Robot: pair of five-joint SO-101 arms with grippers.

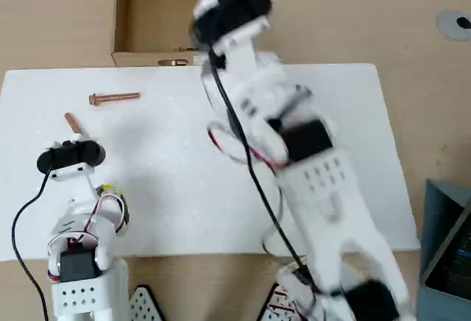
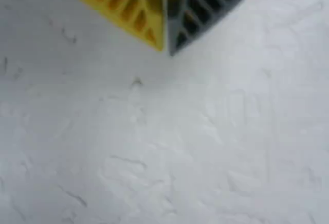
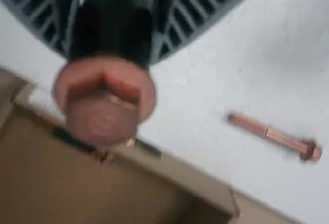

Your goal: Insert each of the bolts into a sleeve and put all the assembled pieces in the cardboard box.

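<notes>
Your right tool [image 3: 110, 54] grips a black sleeve [image 3: 115, 18] with a bolt [image 3: 104, 106] seated in it, just above the cardboard box [image 3: 77, 193] wall. A loose bolt [image 3: 272, 135] lies on the bench [image 3: 247, 54] nearby. Your left tool [image 2: 167, 47] is clenched, empty.

Light's bright and even, coming from overhead, so no hard shadows. The white board [image 1: 176, 203] is near washed out, without real hotspots. The loose bolt [image 3: 272, 135] lying on the board throws just a thin soft shadow. Past the board's edge, the cardboard box [image 1: 171, 12] interior sits dimmer. The sleeved bolt [image 3: 105, 106] in the right end effector [image 3: 110, 54] shows a dull sheen.
</notes>
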